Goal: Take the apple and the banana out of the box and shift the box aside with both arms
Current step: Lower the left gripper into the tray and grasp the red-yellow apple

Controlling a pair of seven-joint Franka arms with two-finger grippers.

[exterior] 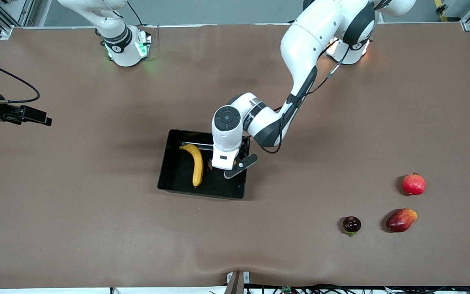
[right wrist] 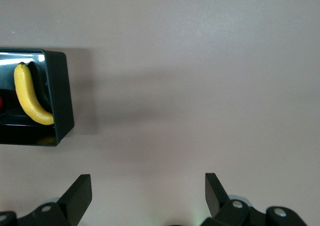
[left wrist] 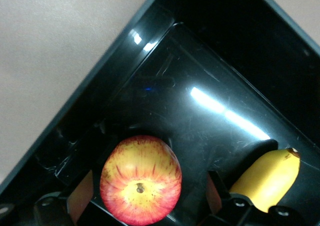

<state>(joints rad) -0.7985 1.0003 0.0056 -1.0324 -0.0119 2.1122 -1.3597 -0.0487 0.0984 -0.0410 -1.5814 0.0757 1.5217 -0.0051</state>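
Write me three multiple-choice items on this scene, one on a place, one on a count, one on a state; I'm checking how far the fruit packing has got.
1. Where is the banana?
A. In the black tray
B. On the bare table beside the mango
C. Held in the right claw

2. How many fruits lie on the table outside the tray?
A. One
B. Three
C. Five

3. How do the left claw's fingers stand around the apple?
A. Shut tight on it
B. Open, one on each side of it
C. Shut on the tray wall

Answers:
1. A: the banana lies inside the black tray.
2. B: the pomegranate, the mango and a small dark fruit lie toward the left arm's end.
3. B: the left claw is spread wide, with gaps beside the apple.
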